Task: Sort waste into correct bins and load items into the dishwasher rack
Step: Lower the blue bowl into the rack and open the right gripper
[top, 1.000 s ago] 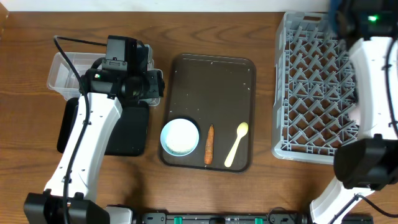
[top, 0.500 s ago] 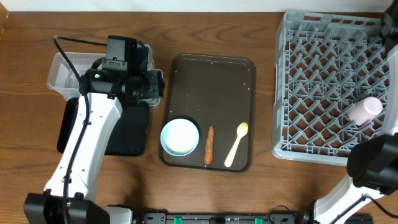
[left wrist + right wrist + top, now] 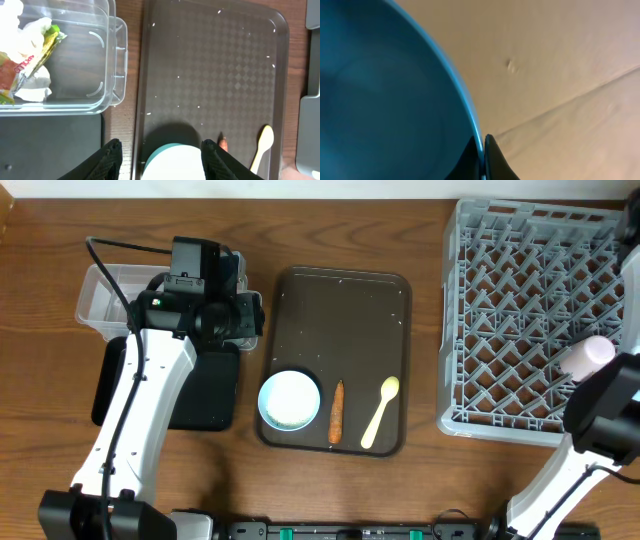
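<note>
**Loading step: one bowl in transit to the rack.** Your right claw (image 3: 482,150) is pressed together on the rim of the large dark blue bowl (image 3: 380,90). The bowl shows only in the right wrist view, against a plain beige background, so where it hangs relative to the desk cannot be told.

The large square grey plastic lattice rack (image 3: 520,300) sits at the desk's right edge, with a small pink cup (image 3: 587,356) lying near its right side.

Your left claw (image 3: 162,160) hangs spread and empty between the clear plastic rectangular tub (image 3: 107,60), near the desk's left edge, and the dark brown serving tray (image 3: 345,330) at mid-desk. The tub holds crumpled white tissues (image 3: 32,85) and a yellow-green snack wrapper (image 3: 42,47).

At the tray's near end lie a white bowl with a pale blue rim (image 3: 290,400), a small orange carrot (image 3: 337,412) and a pale yellow spoon (image 3: 380,412), all unsorted.

As a judgement, the next move is to bring the blue bowl over free rack cells away from the cup. Seat it between the pegs, then let go.
</note>
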Robot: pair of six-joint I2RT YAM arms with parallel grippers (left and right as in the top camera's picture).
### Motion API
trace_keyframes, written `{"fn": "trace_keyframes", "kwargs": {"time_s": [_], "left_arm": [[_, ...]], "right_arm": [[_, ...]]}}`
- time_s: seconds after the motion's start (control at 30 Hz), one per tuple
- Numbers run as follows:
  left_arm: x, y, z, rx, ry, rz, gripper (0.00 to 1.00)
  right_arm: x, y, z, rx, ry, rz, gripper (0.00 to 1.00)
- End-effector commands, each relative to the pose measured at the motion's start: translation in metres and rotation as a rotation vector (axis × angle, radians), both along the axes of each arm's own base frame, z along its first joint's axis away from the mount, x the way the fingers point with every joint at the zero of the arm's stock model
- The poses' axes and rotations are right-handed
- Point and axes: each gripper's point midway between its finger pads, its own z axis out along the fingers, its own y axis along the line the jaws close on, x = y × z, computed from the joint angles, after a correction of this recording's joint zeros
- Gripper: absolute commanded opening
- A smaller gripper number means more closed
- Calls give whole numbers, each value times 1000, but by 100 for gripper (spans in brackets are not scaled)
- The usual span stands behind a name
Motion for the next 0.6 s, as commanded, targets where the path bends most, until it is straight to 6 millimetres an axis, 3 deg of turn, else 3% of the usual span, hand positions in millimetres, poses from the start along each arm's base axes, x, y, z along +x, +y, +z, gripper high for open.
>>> {"fn": "trace_keyframes", "kwargs": {"time_s": [0.0, 0.27, 0.57], "left_arm": [[0, 1, -1, 4, 3, 7, 53], [0, 1, -1, 4, 3, 7, 53], [-1, 1, -1, 3, 4, 7, 53]], "right_arm": [[20, 11, 7, -65, 215, 113, 1], [25, 11, -39, -10, 350, 146, 1], [18, 12, -100, 48, 352, 137, 1]]}}
